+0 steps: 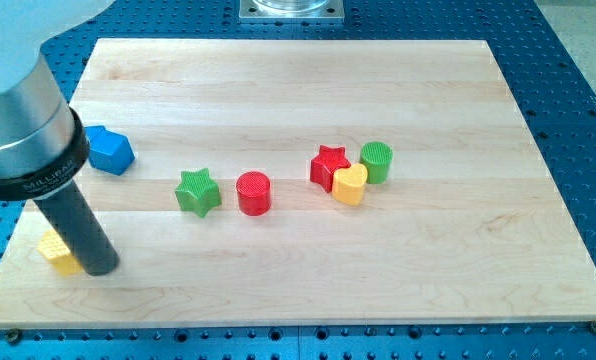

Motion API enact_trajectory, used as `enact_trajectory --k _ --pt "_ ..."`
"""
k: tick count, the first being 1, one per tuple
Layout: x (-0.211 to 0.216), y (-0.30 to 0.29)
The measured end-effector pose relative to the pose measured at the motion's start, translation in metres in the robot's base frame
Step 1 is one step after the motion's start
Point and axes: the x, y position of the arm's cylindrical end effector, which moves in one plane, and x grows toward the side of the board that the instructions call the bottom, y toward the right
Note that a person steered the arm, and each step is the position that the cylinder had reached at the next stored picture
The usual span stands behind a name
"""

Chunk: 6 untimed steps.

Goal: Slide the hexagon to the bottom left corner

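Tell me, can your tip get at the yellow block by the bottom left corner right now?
Probably yes. My tip sits right against the yellow block, on its right side in the view, with nothing between them. The rod hides part of the block, so I cannot tell if they actually touch. The blue cube lies well above.

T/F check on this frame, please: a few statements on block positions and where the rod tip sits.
1. My tip is beside the yellow block near the view's bottom left. True.
2. The blue cube sits in the bottom left corner. False: it lies at the left edge, above the tip.
3. The green star is left of the red cylinder. True.
4. The red star, yellow heart and green cylinder are scattered far apart. False: they cluster together.
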Motion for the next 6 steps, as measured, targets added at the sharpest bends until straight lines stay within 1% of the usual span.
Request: enact_trajectory --k 1,3,4,5,6 --pt "-0.026 -0.001" --pt "-0.045 -0.001" --pt "-0.038 -0.014" --pt "-0.013 -0.034" --pt "-0.014 -0.027"
